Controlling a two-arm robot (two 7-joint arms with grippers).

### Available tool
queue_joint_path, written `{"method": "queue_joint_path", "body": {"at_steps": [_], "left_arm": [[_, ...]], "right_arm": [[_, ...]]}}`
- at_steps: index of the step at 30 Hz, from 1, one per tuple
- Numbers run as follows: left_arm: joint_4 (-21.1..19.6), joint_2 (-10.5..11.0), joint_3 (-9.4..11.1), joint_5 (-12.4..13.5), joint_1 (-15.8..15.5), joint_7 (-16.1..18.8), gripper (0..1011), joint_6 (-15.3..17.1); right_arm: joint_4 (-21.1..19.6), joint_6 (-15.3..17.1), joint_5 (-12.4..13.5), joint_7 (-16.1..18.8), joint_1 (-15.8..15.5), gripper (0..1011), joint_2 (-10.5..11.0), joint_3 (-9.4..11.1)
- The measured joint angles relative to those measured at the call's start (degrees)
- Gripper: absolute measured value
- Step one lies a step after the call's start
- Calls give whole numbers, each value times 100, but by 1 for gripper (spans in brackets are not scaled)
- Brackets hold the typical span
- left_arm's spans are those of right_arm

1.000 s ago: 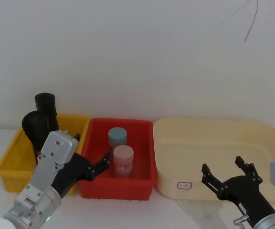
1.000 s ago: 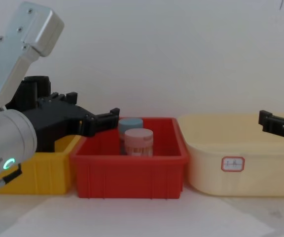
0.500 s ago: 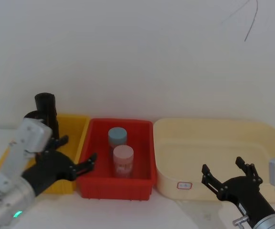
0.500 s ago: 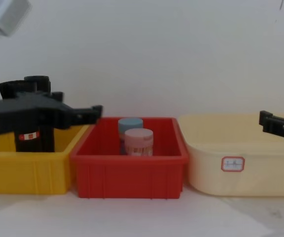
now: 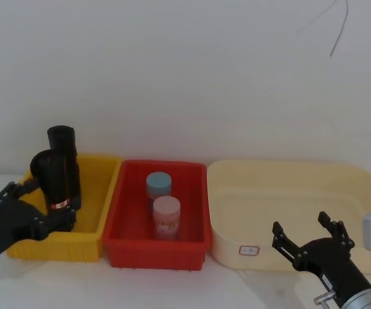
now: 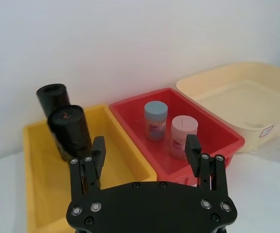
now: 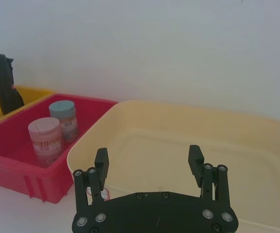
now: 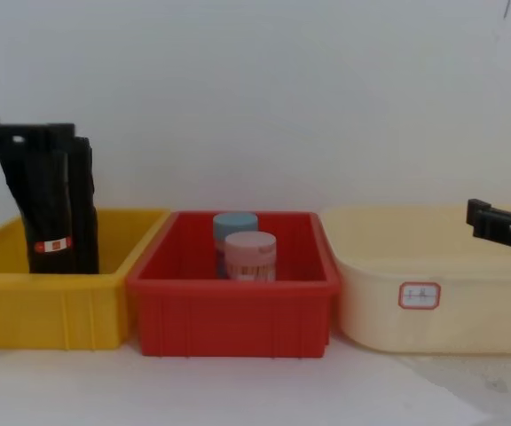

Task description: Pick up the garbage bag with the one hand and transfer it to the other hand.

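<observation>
Head view placed the cream tub (image 5: 288,199) at four o'clock, the red bin (image 5: 153,243) near six and the yellow bin (image 5: 57,248) at eight, side by side. At eight o'clock, by the yellow bin's near side, the left gripper (image 6: 146,145) had its fingers spread wide and empty. At five o'clock, before the tub, the right gripper (image 5: 300,222) hovered with fingers equally wide and empty. The garbage bag (image 5: 60,183) stood upright in the yellow bin (red-and-white label low on the roll), beyond the left fingertips and not between them. A second black roll (image 5: 62,138) stood just behind it, at its twelve o'clock. A blue-lidded jar (image 5: 158,187) and a pink-lidded jar (image 5: 166,215) stood in the red bin.
</observation>
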Motion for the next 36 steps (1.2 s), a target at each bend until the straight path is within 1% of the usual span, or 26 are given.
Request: {"method": "queue_joint_path", "body": {"at_steps": [3,7,11,15,18,19,21,25,29,30,32,36], "left_arm": [[-116,20,-148,-122,150,56,1001,59],[-152,20,-230,-214,235,141,1001,126],[-101,15,-241,-248,230,244,1001,202],[53,6,-220,-251,126,327,1001,285],[272,-6,-173,-239,-41,375,1001,351],[272,-6,-173,-239,-41,375,1001,351],[409,-19,-140,-223,-149,389,1001,378],[696,-54,-57,-170,-400,391,1001,407],[893,-76,19,-126,-575,363,1001,417],[997,-91,67,-100,-673,331,1001,418],[1086,-103,110,-77,-758,302,1001,418],[1353,-162,263,-1,-1031,204,1001,418]], "right_arm": [[-1,2,-2,-2,-1,1002,0,0],[-4,5,-4,-6,-4,1001,0,0],[-7,6,-6,-8,-4,1001,0,0],[-9,8,-8,-8,-4,1002,0,0],[-9,8,-8,-9,-5,1001,0,0],[-9,8,-8,-9,-5,1001,0,0],[-9,8,-8,-9,-5,1001,0,0],[-9,8,-8,-9,-4,1002,0,0],[-9,8,-9,-8,-4,1001,0,0],[-9,8,-9,-8,-4,1001,0,0],[-9,8,-8,-8,-4,1001,0,0],[-9,7,-9,-8,-4,1001,0,0]]}}
